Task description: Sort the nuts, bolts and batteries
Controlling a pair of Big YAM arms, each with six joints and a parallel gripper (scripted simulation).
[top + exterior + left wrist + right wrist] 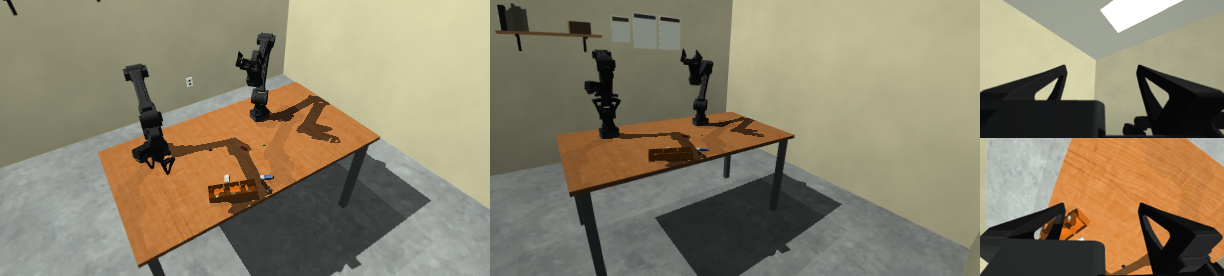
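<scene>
A long brown bin unit [232,191] with several compartments stands near the table's front edge; it also shows in the exterior view [671,153] and in the right wrist view [1064,224]. I cannot read its marks. Small items lie around it: a blue and white cylinder [267,177], a white piece [226,177], a dark piece [269,190], a red piece [244,148] and a tiny dark piece [210,148]. My left gripper [242,60] [1101,68] is open, empty, raised high and points at the ceiling. My right gripper [162,165] is open and empty above the table [1101,210].
Both arm bases stand along the table's back edge. The bin unit sits close to the front edge, with the floor just beyond it. A tiny greenish piece [264,145] lies mid-table. Arm shadows cross the table's middle.
</scene>
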